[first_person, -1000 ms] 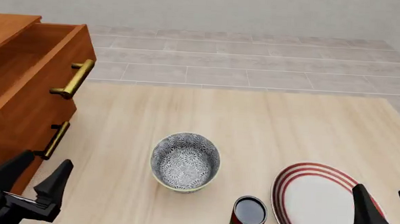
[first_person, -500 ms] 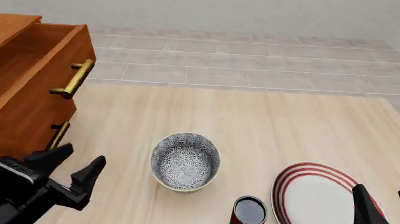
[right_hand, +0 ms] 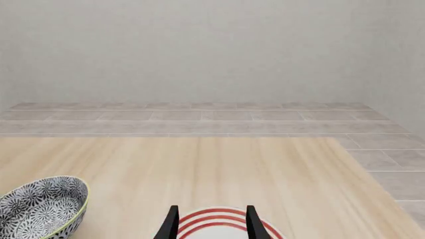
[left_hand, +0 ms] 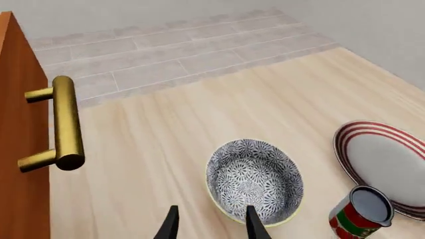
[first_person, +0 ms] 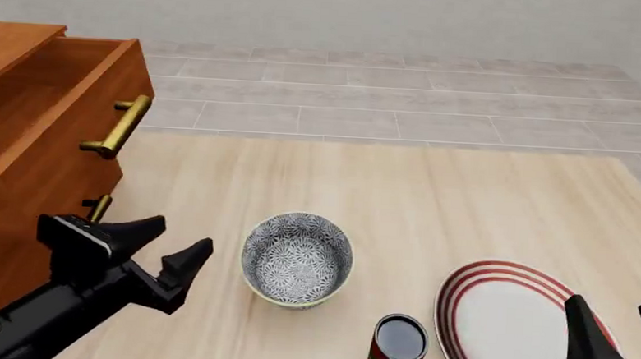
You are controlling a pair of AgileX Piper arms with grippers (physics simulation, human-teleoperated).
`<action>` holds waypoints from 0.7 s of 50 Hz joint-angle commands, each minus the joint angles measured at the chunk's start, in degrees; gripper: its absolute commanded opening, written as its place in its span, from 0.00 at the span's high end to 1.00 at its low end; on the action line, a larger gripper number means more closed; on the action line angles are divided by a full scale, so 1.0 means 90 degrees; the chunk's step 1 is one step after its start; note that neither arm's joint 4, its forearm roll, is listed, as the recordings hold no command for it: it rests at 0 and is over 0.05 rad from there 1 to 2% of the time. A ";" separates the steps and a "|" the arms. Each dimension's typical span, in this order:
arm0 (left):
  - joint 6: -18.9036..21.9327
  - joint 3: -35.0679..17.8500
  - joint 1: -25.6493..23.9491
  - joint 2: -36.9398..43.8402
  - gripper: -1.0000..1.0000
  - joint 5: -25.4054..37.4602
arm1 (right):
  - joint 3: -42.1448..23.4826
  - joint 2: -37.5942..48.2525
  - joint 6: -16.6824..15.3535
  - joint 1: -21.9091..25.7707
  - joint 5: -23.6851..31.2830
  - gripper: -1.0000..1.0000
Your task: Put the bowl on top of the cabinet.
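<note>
We are holding our left claw [first_person: 175,242] apart at the bowl's [first_person: 296,259] nine o'clock; right claw [first_person: 618,323] apart too.

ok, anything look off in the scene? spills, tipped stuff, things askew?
Only the cabinet: its top drawer stands pulled open, with nothing visible inside. The bowl and can stand upright and the plate lies flat. No spills or damage visible.
</note>
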 commanded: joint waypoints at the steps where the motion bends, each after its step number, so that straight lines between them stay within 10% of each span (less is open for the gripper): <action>1: -0.0233 -0.0383 -0.0390 0.0917 0.00 -0.0068 | 0.0000 0.0002 -0.0001 0.0000 0.0000 0.00; 35: -0.0277 -0.1248 -0.0729 0.1638 0.00 0.0397 | 0.0000 0.0000 0.0000 0.0000 0.0000 0.00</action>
